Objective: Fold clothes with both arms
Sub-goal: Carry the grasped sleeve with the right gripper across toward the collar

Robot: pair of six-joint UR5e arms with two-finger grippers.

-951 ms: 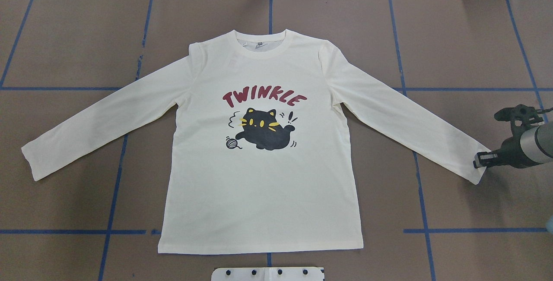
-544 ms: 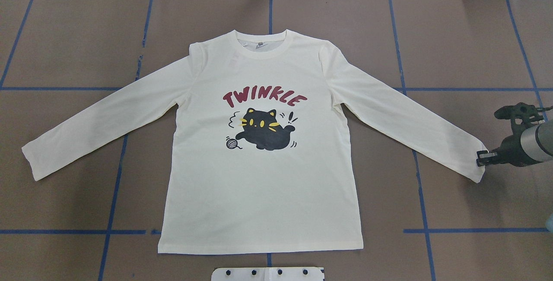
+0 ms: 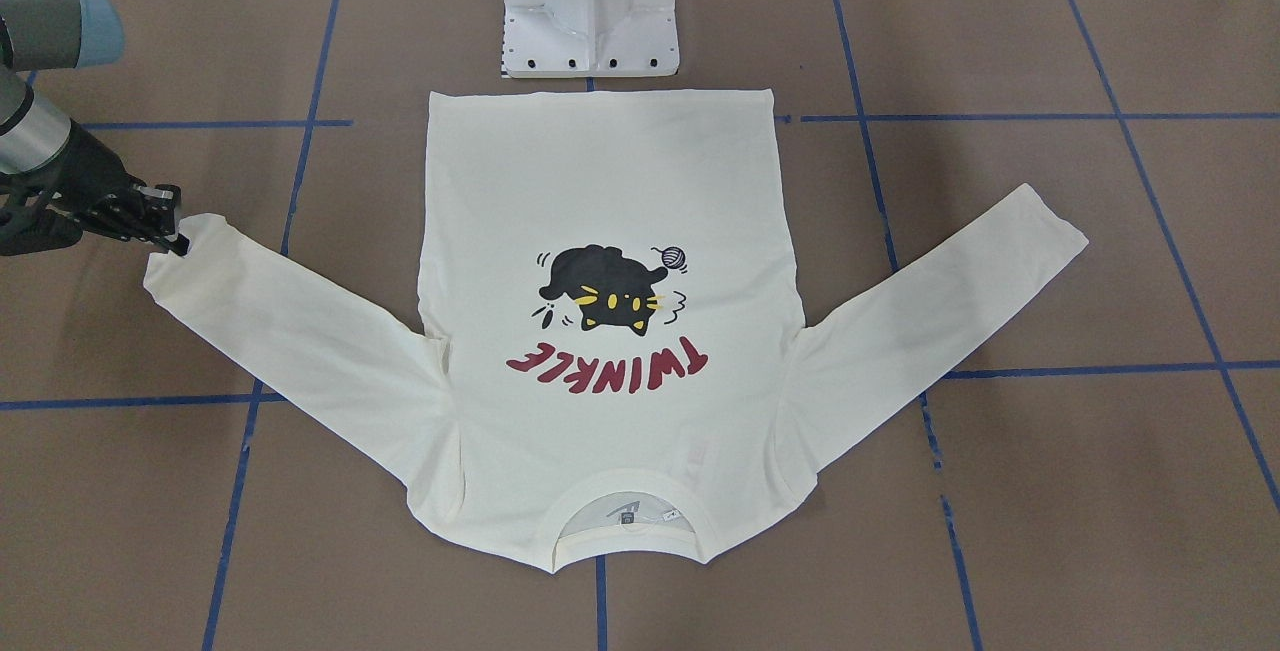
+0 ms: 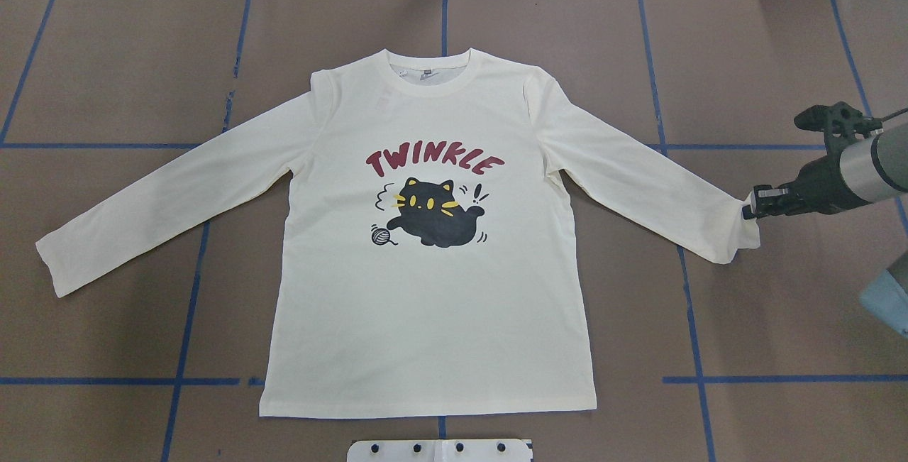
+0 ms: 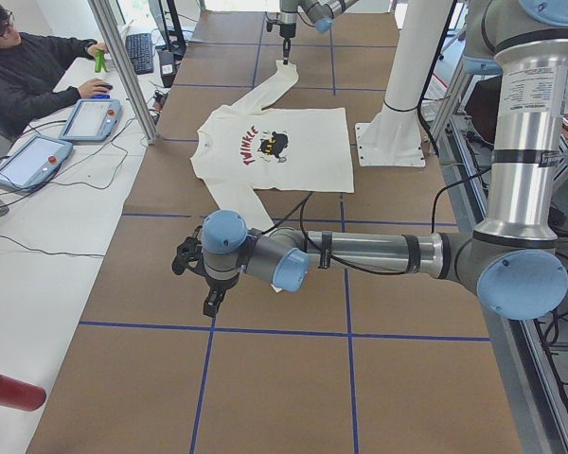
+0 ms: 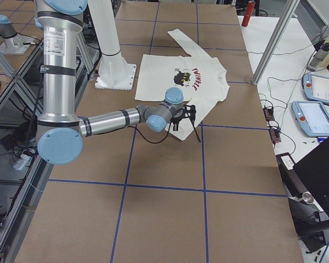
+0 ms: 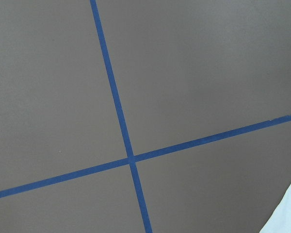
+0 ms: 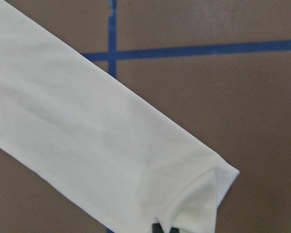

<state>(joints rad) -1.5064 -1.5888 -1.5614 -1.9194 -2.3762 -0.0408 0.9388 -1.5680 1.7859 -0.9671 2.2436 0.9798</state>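
Shirt (image 4: 425,320) lies flat, print up, on table (image 4: 106,57): hem by robot base (image 4: 440,450), sleeves spread, collar twd far edge. R gripper (image 4: 748,210) is clamped on R cuff (image 4: 738,235), fabric puckered at the grip. L gripper (image 5: 211,305) hangs over table near L cuff (image 4: 50,270), off the cloth; can't tell if its jaws are apart or together.

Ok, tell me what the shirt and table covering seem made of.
Shirt: soft matte knit, probably cotton jersey; it puckers where the right tool pinches its cuff. Table covering: matte brown sheet, likely paper or card, marked with blue tape.
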